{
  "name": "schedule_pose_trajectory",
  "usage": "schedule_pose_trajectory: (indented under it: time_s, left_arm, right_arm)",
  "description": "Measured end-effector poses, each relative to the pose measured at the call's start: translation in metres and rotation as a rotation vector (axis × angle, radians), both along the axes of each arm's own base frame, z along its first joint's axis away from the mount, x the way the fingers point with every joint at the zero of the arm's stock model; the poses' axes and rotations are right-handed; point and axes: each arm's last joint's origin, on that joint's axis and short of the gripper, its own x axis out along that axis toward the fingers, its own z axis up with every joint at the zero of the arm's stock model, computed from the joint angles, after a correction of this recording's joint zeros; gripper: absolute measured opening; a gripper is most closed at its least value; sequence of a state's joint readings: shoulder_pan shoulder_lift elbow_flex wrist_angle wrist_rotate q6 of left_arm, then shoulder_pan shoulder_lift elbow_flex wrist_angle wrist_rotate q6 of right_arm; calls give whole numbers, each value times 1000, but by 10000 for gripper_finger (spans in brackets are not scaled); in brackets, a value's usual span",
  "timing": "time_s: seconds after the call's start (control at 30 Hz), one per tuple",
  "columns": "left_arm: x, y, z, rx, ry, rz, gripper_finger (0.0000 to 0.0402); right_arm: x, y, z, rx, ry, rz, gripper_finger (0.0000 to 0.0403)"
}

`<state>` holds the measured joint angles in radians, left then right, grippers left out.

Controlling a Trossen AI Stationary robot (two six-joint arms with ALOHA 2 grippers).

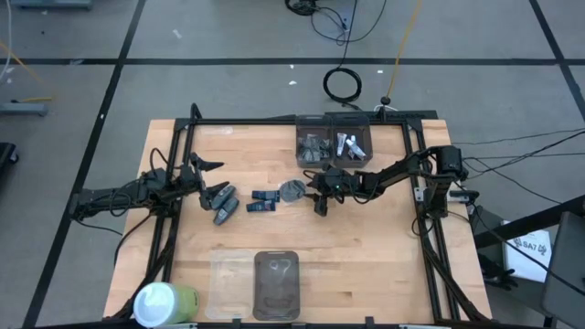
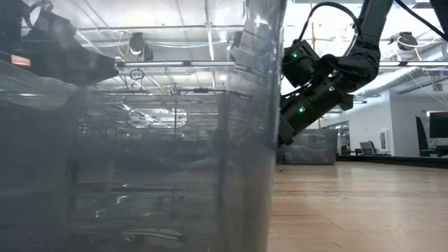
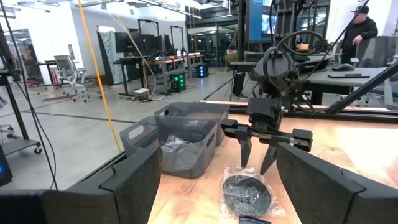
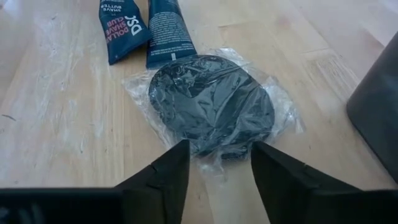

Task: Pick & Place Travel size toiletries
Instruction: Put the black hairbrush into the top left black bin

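Round dark packet (image 4: 211,104) in crinkled clear wrap, flat on table; right hand (image 4: 219,163) part-open straddling its edge, gripping nothing.

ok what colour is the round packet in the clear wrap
Dark grey, nearly black round packet, seen best in the right wrist view.

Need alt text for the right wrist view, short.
The right gripper has its two dark fingers at the near edge of a round dark packet in clear wrap lying on the wooden table. Two dark blue packs lie just beyond it.
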<state>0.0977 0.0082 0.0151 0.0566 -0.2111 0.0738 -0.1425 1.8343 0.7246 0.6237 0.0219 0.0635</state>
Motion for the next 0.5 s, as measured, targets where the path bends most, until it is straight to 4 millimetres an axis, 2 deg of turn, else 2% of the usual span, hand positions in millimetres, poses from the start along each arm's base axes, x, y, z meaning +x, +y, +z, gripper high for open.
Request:
schedule_pose_trajectory:
  time_s: [0.5]
  left_arm:
    - [0,0,0,0,0,0,310]
  right_arm:
    - [-1,0,-1,2,10,0,84]
